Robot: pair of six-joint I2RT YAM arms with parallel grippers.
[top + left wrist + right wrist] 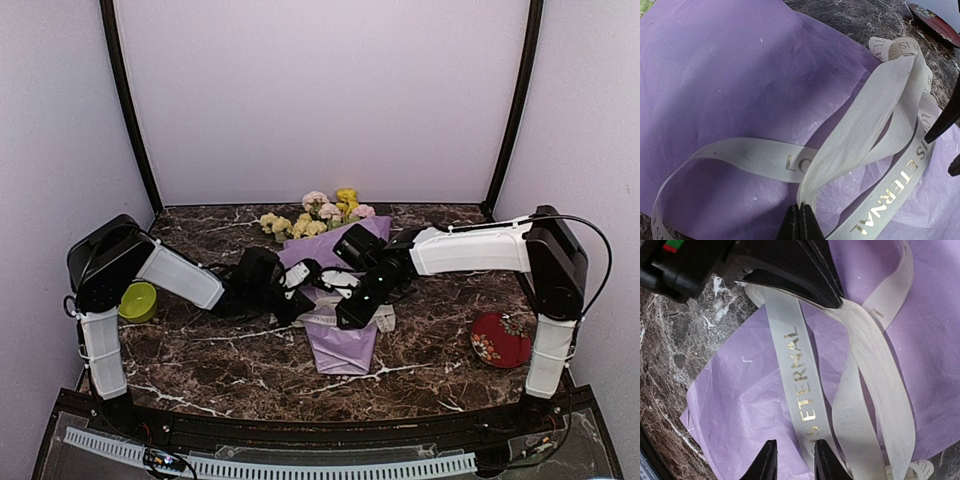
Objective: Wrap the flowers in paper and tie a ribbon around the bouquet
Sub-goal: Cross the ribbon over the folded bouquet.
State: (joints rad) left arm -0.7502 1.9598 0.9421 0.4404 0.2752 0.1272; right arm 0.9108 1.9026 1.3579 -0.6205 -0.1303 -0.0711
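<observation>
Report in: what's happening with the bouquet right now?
Left gripper shut on ribbon. Right gripper open over it. Paper wraps flowers. Bowl, dish well aside.

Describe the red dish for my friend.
On the dark marble table, go to the right side, beside the right arm's white post. There lies a flat round red dish with pale floral print; the other dish, far left, is green.

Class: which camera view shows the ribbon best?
The left wrist view: the ribbon loops across the purple paper, its gold lettering readable. The right wrist view shows crossing strands with some lettering; the top view shows only a small pale strip.
</observation>
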